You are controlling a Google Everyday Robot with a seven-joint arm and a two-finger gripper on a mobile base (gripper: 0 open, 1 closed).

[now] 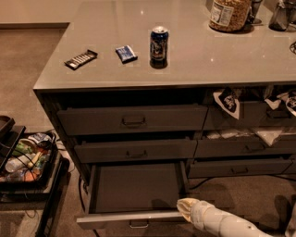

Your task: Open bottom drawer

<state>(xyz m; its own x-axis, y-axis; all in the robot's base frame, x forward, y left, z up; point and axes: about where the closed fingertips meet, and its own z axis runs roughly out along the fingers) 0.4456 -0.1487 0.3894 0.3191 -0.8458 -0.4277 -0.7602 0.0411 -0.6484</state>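
The bottom drawer (134, 187) of the left stack is pulled far out, showing a plain dark grey inside with nothing in it. Its front edge (129, 218) with the small centre pull (138, 225) sits at the bottom of the view. My gripper (186, 208) comes in from the lower right on a white arm (226, 224), with its tip at the drawer's front right corner, just above the front edge. The two taller grey drawers (134, 121) above are slightly ajar.
On the counter (194, 60) stand a blue can (158, 44), a dark bar (81, 59), a small blue packet (126, 53) and a jar (230, 14). The right stack holds white cloths (227, 102). A black cart of bottles (23, 157) stands at the left.
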